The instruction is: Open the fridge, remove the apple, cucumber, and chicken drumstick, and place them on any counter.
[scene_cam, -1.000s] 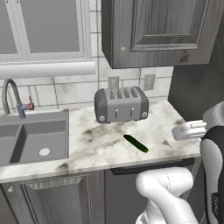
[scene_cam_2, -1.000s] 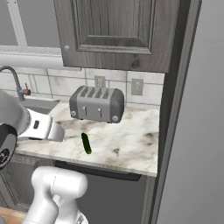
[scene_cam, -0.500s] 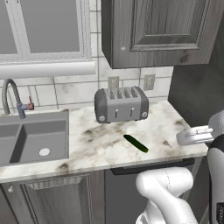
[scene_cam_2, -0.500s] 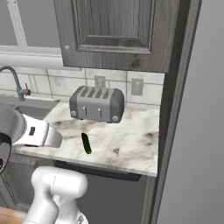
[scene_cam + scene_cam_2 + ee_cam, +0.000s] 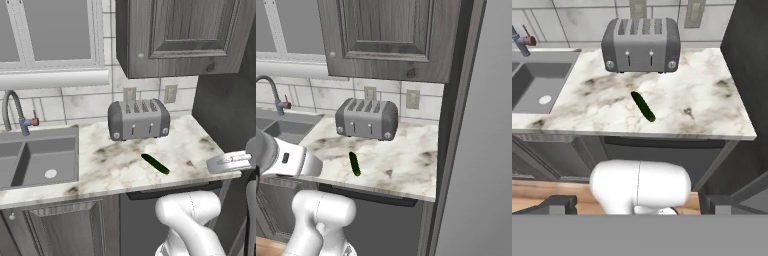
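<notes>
Counter (image 5: 115, 170) of white marble with grey-brown veins, stretching from the sink on the left to a dark upright panel on the right, over dark grey lower cabinet doors (image 5: 60, 227). Seen also from the right base view (image 5: 406, 165) and from the hand view (image 5: 702, 100).

Above it, against the tiled wall, a dark grey wooden wall cabinet (image 5: 185, 35) with a panelled door, shut. To its left, a white-framed window (image 5: 50, 30).

Set into the counter's left part, a grey steel sink (image 5: 35, 160) with two basins, a curved tap (image 5: 12, 110) rising behind it.

At the back of the counter, close to the wall, a grey four-slot toaster (image 5: 138, 120), upright, front knobs facing the robot. On the tiles behind it, two wall sockets (image 5: 171, 93).

In front of the toaster and apart from it, near the middle of the worktop, the cucumber (image 5: 155, 163): slim, dark green, lying flat and slanted. Its near end only a short way from the front edge, touching nothing but the marble; same spot in the right base view (image 5: 354, 163) and hand view (image 5: 643, 106).

Gripper (image 5: 639, 207) released, empty, dark fingers (image 5: 554, 204) spread wide at the bottom of the hand view, held back from the counter's front edge, looking down on it.
</notes>
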Robot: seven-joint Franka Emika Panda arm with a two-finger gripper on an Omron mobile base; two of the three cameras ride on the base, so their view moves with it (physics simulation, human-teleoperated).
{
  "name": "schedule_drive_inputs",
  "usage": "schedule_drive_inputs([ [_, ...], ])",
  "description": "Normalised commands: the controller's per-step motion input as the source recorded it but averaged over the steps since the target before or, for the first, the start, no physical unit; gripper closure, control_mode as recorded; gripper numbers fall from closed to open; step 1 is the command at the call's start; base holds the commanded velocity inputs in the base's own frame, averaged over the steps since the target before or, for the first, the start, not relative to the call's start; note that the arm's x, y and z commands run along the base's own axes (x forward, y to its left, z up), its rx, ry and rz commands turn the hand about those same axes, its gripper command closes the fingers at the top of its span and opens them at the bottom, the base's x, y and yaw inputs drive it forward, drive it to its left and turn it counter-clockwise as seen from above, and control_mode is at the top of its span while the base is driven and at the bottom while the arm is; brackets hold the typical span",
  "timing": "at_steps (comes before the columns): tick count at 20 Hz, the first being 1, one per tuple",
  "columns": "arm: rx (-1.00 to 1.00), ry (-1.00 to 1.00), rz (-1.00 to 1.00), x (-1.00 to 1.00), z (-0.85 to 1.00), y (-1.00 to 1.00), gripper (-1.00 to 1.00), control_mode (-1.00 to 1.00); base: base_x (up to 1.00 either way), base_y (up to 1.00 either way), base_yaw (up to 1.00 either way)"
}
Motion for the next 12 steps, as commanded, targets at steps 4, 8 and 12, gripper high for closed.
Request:
schedule_drive_inputs([
  [4, 0.0, 0.0, 0.0, 0.0, 0.0, 0.0, -1.0, 1.0, -0.19, 0.0, 0.0],
  [8, 0.0, 0.0, 0.0, 0.0, 0.0, 0.0, -1.0, 1.0, -0.41, -0.01, 0.0],
  [12, 0.0, 0.0, 0.0, 0.0, 0.0, 0.0, -1.0, 1.0, -0.98, -0.23, 0.0],
])
